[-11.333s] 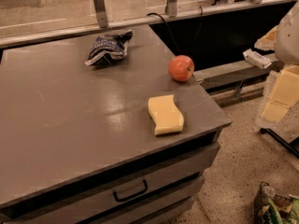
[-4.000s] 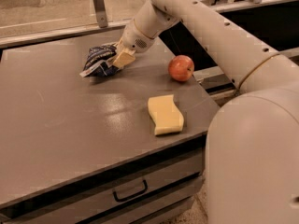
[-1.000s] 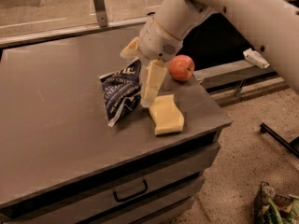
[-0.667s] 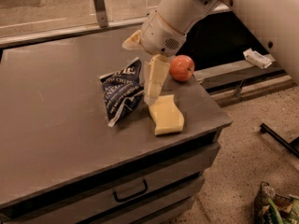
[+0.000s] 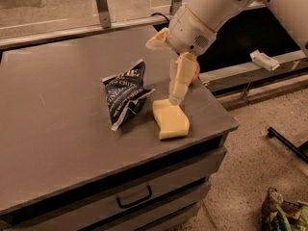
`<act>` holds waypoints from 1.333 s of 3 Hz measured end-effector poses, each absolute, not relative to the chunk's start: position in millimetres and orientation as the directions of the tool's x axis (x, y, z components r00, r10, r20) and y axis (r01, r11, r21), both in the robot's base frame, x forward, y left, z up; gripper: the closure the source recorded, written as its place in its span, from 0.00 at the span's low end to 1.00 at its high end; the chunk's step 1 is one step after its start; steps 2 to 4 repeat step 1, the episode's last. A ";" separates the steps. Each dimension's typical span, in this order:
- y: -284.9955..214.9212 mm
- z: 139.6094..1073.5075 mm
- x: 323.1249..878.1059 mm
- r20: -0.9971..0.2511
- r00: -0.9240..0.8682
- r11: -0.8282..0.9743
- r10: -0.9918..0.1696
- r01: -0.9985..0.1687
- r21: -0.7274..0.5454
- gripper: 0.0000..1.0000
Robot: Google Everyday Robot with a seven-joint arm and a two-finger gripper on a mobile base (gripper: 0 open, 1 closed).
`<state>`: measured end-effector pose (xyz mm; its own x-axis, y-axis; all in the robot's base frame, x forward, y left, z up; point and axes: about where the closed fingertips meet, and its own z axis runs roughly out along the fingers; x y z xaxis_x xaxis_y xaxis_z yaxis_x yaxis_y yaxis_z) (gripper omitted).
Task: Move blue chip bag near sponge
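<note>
The blue chip bag (image 5: 125, 96) lies crumpled on the grey table (image 5: 53, 129), its right edge just left of the sponge (image 5: 171, 120) and nearly touching it. The pale yellow sponge lies flat near the table's front right corner. My gripper (image 5: 161, 73) hangs above and to the right of the bag with its jaws spread wide and nothing in them. One cream finger (image 5: 180, 78) points down, its tip just over the sponge's far edge. The other finger (image 5: 156, 40) sticks out to the left, higher up.
A red-orange apple (image 5: 195, 74) shows as a sliver behind the lower finger. The table's right edge runs just past the sponge. A white object (image 5: 263, 60) lies on the ledge at right. Green-and-yellow packaging (image 5: 285, 216) sits on the floor at bottom right.
Over the last second the bag has stayed put beside the sponge. My open gripper has lifted slightly and drawn to the right, away from the bag.
</note>
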<state>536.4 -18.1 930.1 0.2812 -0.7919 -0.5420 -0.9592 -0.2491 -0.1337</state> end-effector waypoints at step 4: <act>-19.3 929.5 536.4 -0.543 0.278 -0.247 -0.792 -0.960 -0.132 0.00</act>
